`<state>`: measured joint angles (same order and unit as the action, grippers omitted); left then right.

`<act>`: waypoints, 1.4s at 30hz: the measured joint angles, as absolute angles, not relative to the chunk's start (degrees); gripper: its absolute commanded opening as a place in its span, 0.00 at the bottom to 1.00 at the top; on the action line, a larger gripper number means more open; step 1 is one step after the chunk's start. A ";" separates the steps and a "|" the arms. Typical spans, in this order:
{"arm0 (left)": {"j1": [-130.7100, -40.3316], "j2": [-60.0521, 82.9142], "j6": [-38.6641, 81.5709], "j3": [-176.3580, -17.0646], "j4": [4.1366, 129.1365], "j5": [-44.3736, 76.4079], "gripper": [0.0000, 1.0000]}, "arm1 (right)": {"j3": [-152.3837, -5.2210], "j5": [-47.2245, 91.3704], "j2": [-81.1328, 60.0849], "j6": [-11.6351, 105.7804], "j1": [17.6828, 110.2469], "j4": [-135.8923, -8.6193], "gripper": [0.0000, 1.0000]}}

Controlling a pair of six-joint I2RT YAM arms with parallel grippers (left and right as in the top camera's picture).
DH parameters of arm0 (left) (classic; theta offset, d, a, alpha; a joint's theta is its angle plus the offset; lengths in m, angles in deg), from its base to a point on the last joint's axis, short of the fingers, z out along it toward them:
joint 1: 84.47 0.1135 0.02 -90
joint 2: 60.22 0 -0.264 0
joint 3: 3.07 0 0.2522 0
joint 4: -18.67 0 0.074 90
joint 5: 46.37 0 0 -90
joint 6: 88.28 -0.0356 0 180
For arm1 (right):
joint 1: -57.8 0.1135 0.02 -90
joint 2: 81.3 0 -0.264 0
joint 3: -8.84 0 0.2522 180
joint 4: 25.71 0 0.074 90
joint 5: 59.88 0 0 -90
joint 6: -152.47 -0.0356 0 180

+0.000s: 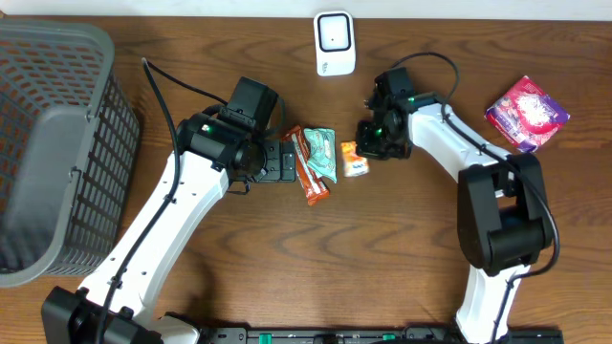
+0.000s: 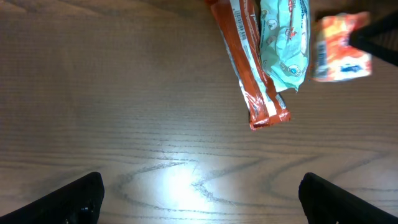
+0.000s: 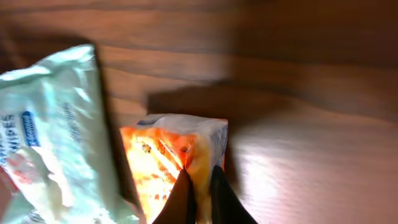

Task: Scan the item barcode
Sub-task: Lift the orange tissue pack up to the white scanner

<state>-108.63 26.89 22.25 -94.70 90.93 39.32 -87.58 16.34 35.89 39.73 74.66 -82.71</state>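
Note:
A small orange packet (image 1: 355,159) lies on the wooden table, right of a teal wipes pack (image 1: 323,153) and a red-orange bar wrapper (image 1: 308,170). My right gripper (image 1: 368,148) is shut on the packet's right edge. In the right wrist view the fingertips (image 3: 200,193) pinch a fold of the orange packet (image 3: 165,155), with the wipes pack (image 3: 56,124) to its left. My left gripper (image 1: 277,161) stands open just left of the bar, holding nothing. Its wide-apart fingers (image 2: 74,199) frame bare wood below the bar (image 2: 249,62). A white scanner (image 1: 335,43) stands at the back centre.
A grey mesh basket (image 1: 48,143) fills the left side of the table. A purple-pink packet (image 1: 526,112) lies at the right, beyond my right arm. Cables run over the table behind both arms.

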 measured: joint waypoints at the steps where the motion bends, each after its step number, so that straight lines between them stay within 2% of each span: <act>1: -108.63 26.89 22.25 -94.70 90.93 39.32 1.00 | -88.04 18.67 35.10 39.77 74.69 -83.79 0.01; 13: -108.63 26.89 22.25 -94.70 90.93 39.32 1.00 | -90.00 50.06 29.86 41.81 80.78 -88.16 0.01; 19: -108.63 26.89 22.25 -94.70 90.93 39.32 1.00 | -89.83 60.71 29.86 43.12 84.00 -91.35 0.01; 35: -108.63 26.89 22.25 -94.70 90.93 39.32 1.00 | -88.76 64.53 33.29 41.91 85.90 -91.72 0.05; 42: -108.63 26.89 22.25 -94.70 90.93 39.32 1.00 | -88.76 62.65 33.29 41.08 87.69 -91.46 0.01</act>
<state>-108.63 26.89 22.25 -94.70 90.93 39.32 -88.76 62.65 33.29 41.08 87.69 -91.46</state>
